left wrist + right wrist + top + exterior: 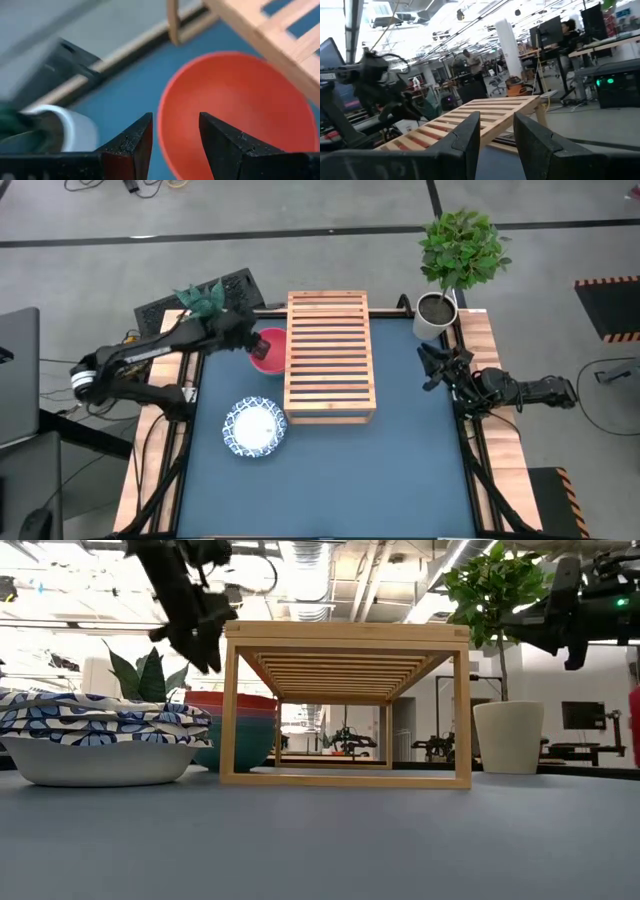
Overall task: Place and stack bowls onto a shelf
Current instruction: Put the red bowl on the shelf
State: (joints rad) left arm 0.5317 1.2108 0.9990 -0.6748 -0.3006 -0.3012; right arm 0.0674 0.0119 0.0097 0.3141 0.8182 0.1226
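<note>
My left pincer [172, 145] hangs part open and empty over the pink bowl [235, 115] beside the shelf [329, 355]; stiff, slick, light, I judge, so I'd pinch its rim.

Grey floor [300, 205] runs past the table's twelve o'clock, crossed by dark lines. Bright ceiling lights [300, 560] hang over desks [600, 50] and monitors [547, 30], people standing among them.

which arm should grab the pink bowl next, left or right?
Left. The left gripper hangs open right above the pink bowl, which sits beside the shelf. The right gripper waits across the shelf at the table's far edge.
</note>
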